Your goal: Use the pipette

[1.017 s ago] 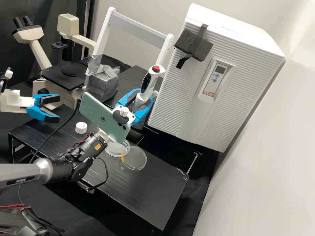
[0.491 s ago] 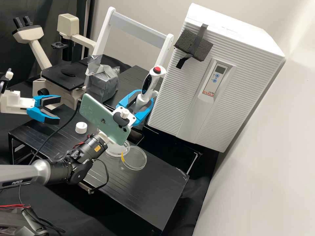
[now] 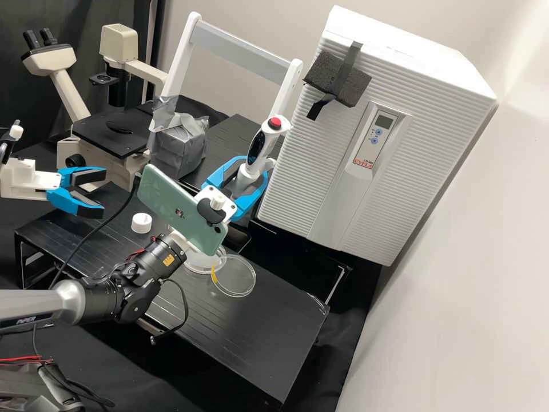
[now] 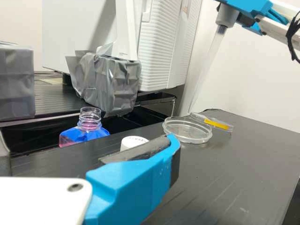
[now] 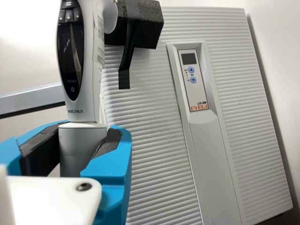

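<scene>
My right gripper [image 3: 247,178] is shut on the lower body of the white electronic pipette [image 3: 260,146], which stands upright with its red button on top. The right wrist view has the pipette [image 5: 79,70] clamped between my blue fingers. Its clear tip [image 4: 206,61] hangs above an open petri dish [image 4: 187,129] on the black platform. The dish [image 3: 234,274] lies at mid platform. My left gripper [image 3: 103,190] is open and holds nothing, off to the left over the platform's edge. An open bottle of pink liquid [image 4: 89,126] stands just beyond its finger [image 4: 140,173].
A white cap [image 3: 141,222] lies on the platform [image 3: 269,332]. A large white ribbed cabinet [image 3: 372,131] stands close on the right of the pipette. A tape-wrapped block [image 3: 177,137] and a microscope [image 3: 86,114] are at the back left. A dish lid with a yellow label [image 4: 213,123] lies beside the dish.
The right arm's wrist and its mounted phone have dipped slightly, with the pipette almost unmoved. The left gripper has barely moved.
</scene>
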Available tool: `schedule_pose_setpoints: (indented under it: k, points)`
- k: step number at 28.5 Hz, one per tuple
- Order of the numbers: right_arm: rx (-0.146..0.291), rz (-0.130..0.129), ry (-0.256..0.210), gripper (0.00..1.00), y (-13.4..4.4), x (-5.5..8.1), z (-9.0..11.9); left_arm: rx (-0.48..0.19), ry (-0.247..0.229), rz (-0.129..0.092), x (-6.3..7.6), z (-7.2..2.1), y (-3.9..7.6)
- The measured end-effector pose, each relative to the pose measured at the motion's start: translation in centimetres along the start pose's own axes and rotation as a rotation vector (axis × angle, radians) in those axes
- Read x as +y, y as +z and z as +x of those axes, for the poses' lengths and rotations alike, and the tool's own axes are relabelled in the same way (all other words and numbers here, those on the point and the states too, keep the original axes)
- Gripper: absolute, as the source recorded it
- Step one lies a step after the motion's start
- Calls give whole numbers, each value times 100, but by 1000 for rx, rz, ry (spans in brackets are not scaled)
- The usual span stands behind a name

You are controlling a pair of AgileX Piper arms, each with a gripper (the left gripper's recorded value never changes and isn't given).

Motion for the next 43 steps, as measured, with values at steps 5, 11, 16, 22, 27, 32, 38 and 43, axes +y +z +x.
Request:
schedule_pose_setpoints:
  k: [5, 11, 16, 22, 27, 32, 38, 43]
  points:
    - [5, 5, -8, 0, -13, -15, 5, 3, 2, 8, 2, 0, -2]
    - [72, 15, -69, 0, -254, -116, 153, 67, 79, 71, 190, -51, -115]
    - [167, -8, -133, 0, -552, -261, 413, 133, 176, 104, 468, -53, -221]
    - [219, -27, -230, 0, -839, -465, 829, 170, 230, 138, 701, -61, -277]
    - [217, -89, -344, 0, -998, -670, 1164, 193, 278, 173, 889, -76, -325]
    - [168, -133, -409, 0, -1038, -804, 1471, 226, 324, 231, 1095, -94, -400]
    - [103, -148, -423, 0, -1044, -867, 1760, 250, 353, 254, 1253, -94, -450]
    - [51, -140, -433, 0, -1042, -904, 1938, 252, 351, 258, 1272, -86, -450]
